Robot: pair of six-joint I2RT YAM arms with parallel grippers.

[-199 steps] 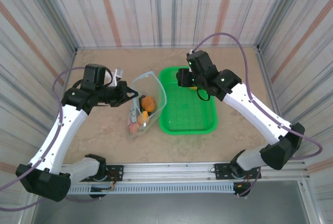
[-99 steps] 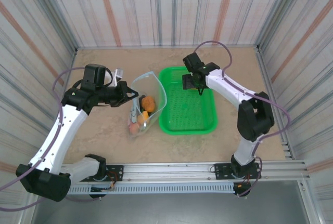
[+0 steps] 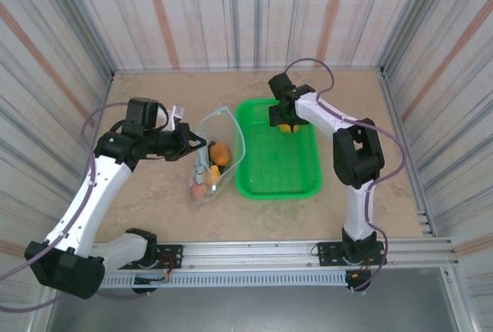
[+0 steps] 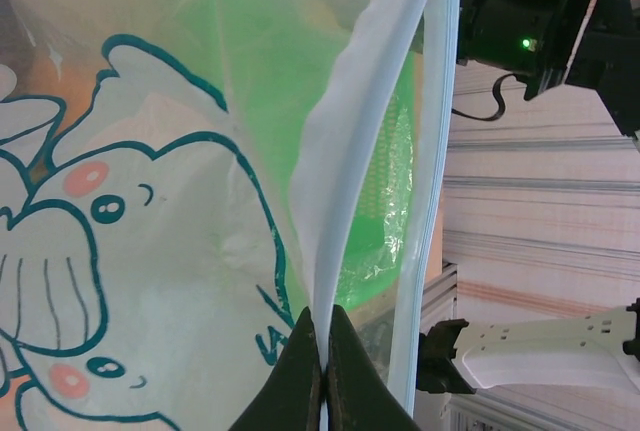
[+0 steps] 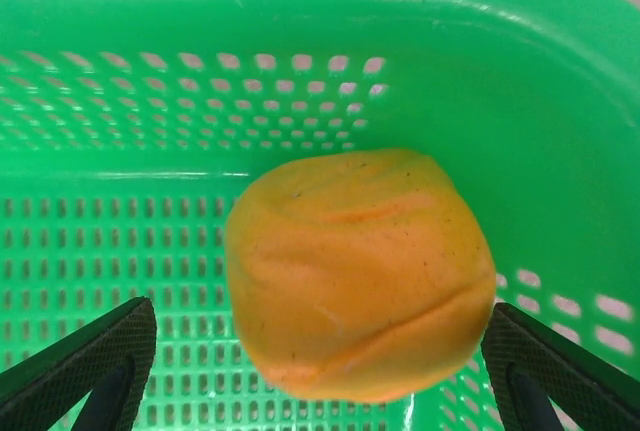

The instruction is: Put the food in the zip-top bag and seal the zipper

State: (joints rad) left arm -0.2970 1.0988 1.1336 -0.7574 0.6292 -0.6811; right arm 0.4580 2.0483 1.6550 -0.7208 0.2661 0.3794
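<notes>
Yellow fruit between cropped right tool, zip-top bag contents hazy

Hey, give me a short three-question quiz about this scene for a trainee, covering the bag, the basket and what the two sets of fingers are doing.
1. True or false: the left fingers are pinched shut on the edge of the bag.
2. Where does the yellow fruit lie? A in the bag; B in the basket; C held up in the air.
3. Fill in: the right fingers stand ____ on either side of the fruit.
Key: 1 true; 2 B; 3 open.
</notes>
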